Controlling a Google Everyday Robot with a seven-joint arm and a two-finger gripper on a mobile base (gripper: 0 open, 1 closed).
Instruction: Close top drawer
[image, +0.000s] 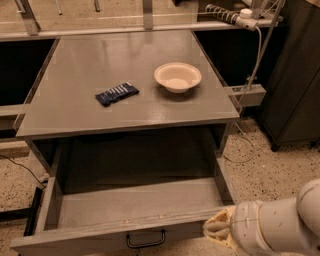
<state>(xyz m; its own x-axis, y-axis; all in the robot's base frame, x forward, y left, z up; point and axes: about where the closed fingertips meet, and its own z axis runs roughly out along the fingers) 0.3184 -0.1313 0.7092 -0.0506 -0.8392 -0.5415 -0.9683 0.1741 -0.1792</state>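
Note:
The top drawer (135, 207) is a wide, shallow grey drawer pulled far out from under the grey table top; it looks empty. Its long flat front panel (100, 237) runs along the bottom of the view, with a small black handle (145, 240) at its centre. My gripper (216, 231) is at the bottom right, on the end of a thick white arm (280, 225). Its pale tip sits against the right end of the drawer's front panel. The two lower drawers are out of view.
On the table top (75, 107) lie a dark blue snack packet (117, 93) and a white bowl (177, 76). A white cable (255, 60) hangs at the right, beside a dark cabinet (295, 75). Speckled floor (270, 170) lies to the right.

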